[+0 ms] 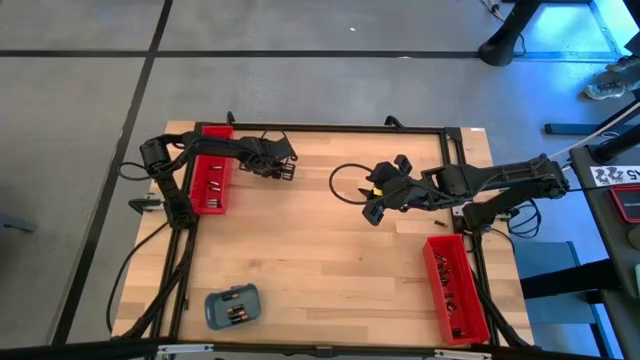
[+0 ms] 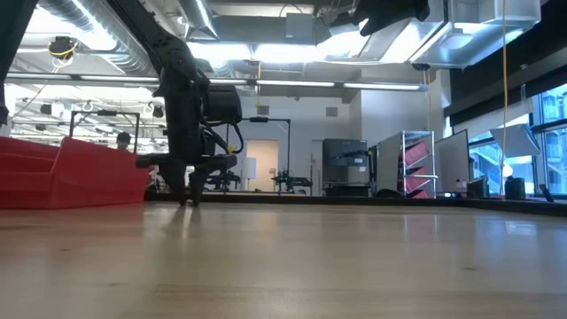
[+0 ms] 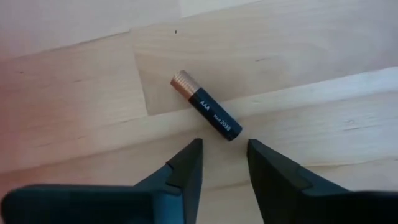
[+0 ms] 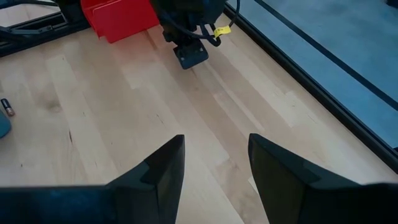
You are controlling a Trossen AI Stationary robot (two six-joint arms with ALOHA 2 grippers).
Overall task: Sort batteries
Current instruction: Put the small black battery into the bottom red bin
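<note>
— What sits nearest the lens?

— In the left wrist view, the left gripper, its two dark fingers parted with a gap between them, holding nothing. Just beyond the tips a single AAA battery lies flat on the wooden table, black-bodied with a coppery end, set at a slant to the fingers and apart from them.

— And from above?

— The left gripper hangs over the table's far left part, just beside the left red tray. The battery under it is too small to make out there.

— The right arm?

— The right gripper is over the middle of the table, reaching toward the left side. Its fingers also stand apart and empty above bare wood.

— Other batteries?

— Some lie in the blue-grey tray at the near left edge, and small cells show in the right red tray at the near right. One more cell lies on the wood at the edge of the right wrist view, beside something blue-grey.

— The low view?

— One dark arm comes down near the red tray wall; it carries the left gripper.
</note>
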